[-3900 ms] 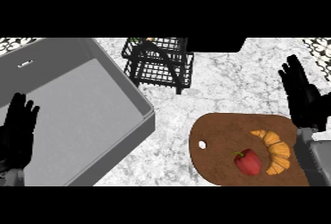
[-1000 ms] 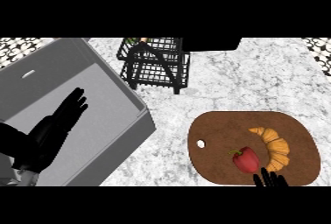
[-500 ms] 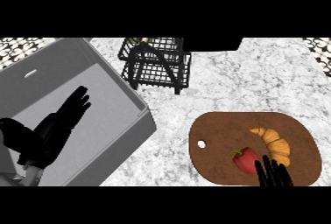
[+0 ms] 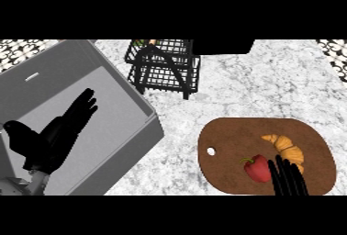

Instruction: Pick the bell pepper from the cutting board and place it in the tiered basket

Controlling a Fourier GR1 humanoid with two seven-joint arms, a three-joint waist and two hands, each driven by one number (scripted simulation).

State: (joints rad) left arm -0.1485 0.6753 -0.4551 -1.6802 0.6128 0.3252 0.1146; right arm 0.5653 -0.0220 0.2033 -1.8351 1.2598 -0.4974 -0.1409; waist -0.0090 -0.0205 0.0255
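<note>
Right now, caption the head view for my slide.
Right hand reaches the pepper on the board, beside a croissant.

Light was even and bright across the marble counter [image 4: 257, 87], with no glare or hot spots. Shadows were faint: only a soft darkening showed beneath the black wire tiered basket [image 4: 165, 69] in the upper middle of the frame. The grey box [image 4: 102, 114] at the left had a paler rim and flatter, darker inner faces. The black robot hand [image 4: 58, 133] at lower left read as a near-silhouette with little surface detail. Edges stayed straight, without visible bending.
</note>
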